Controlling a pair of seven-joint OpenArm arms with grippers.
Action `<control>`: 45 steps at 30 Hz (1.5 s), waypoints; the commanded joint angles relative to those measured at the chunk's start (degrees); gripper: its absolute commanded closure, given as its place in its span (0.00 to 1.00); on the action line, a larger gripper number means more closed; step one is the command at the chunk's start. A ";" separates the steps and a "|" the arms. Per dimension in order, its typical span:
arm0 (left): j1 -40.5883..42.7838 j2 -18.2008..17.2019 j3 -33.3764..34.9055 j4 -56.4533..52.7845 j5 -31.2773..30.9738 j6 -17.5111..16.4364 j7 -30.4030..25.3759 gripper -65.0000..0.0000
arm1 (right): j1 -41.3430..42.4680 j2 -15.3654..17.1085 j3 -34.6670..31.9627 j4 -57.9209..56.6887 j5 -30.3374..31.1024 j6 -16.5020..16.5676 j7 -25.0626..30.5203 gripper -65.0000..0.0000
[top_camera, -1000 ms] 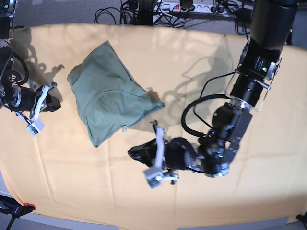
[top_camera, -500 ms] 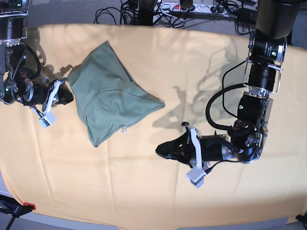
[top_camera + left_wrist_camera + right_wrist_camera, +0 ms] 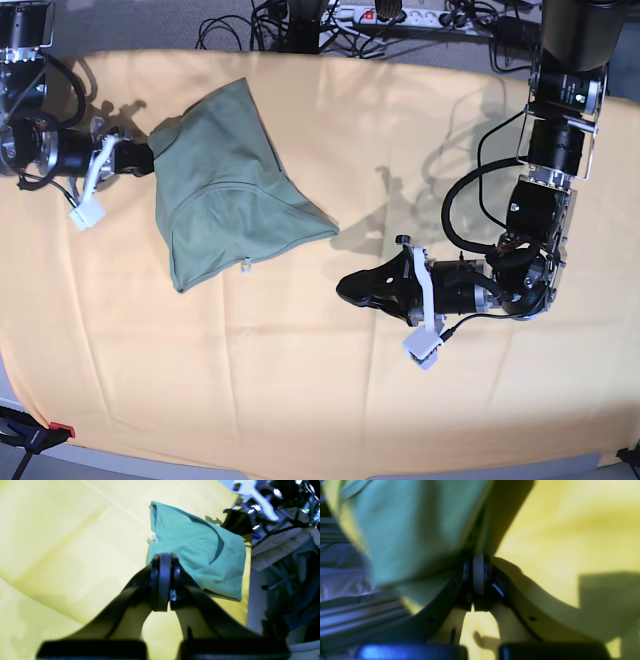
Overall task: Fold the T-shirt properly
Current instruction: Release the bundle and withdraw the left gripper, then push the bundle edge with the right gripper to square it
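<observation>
The sage-green T-shirt (image 3: 235, 190) lies crumpled in a rough triangle on the left half of the table, its small white tag (image 3: 245, 265) at the near edge. My right gripper (image 3: 148, 160) is at the shirt's left edge. In the right wrist view its jaws (image 3: 480, 557) are shut, with the green fabric (image 3: 415, 530) caught at the tips. My left gripper (image 3: 342, 288) is shut and empty, well above the cloth to the right of the shirt. In the left wrist view the shirt (image 3: 200, 547) lies beyond the closed tips (image 3: 162, 556).
A yellow-orange cloth (image 3: 300, 400) covers the whole table. Cables and a power strip (image 3: 390, 15) run along the back edge. A red clamp (image 3: 55, 432) sits at the front left corner. The right arm's body (image 3: 262, 502) shows behind the shirt in the left wrist view.
My right gripper has moved up and right onto the shirt's left edge, and the shirt has shifted and changed shape. My left gripper has drawn back to the right, away from the shirt.
</observation>
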 commanded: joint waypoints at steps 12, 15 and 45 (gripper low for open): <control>-1.20 -0.31 -0.42 0.85 -2.89 -0.43 -0.48 1.00 | -6.16 1.18 7.67 2.23 5.30 0.30 -5.07 1.00; -1.20 -0.33 -0.42 0.85 -4.44 -0.43 1.73 1.00 | -3.67 1.03 11.37 2.23 5.30 0.30 -0.35 1.00; -1.18 -0.33 -0.42 0.85 -6.47 -0.43 1.97 1.00 | -1.53 -7.23 5.16 2.23 -0.74 0.30 -4.26 1.00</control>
